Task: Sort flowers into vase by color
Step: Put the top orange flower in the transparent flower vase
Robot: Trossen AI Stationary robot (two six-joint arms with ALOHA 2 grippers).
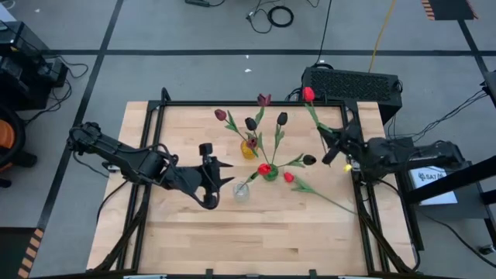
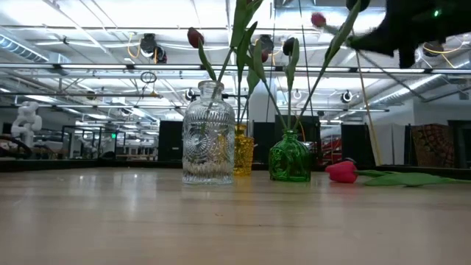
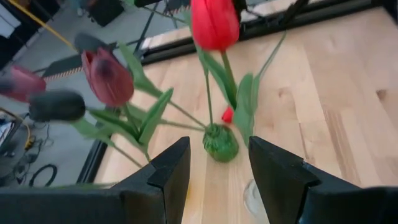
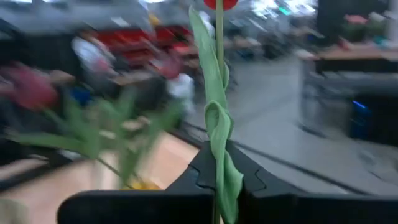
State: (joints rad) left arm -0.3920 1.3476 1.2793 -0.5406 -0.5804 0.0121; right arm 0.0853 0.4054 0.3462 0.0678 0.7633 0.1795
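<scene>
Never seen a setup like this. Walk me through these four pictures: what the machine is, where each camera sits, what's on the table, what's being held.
Two dark robot arms work at a wooden table. One camera looks straight down, one sits at table-top level, and one rides on each wrist. On the table stand a clear vase, a yellow vase and a green vase, each with artificial tulips, and a red tulip lies loose. The right gripper is shut on a red-headed tulip stem. The left gripper is open beside the clear vase, holding nothing.
</scene>
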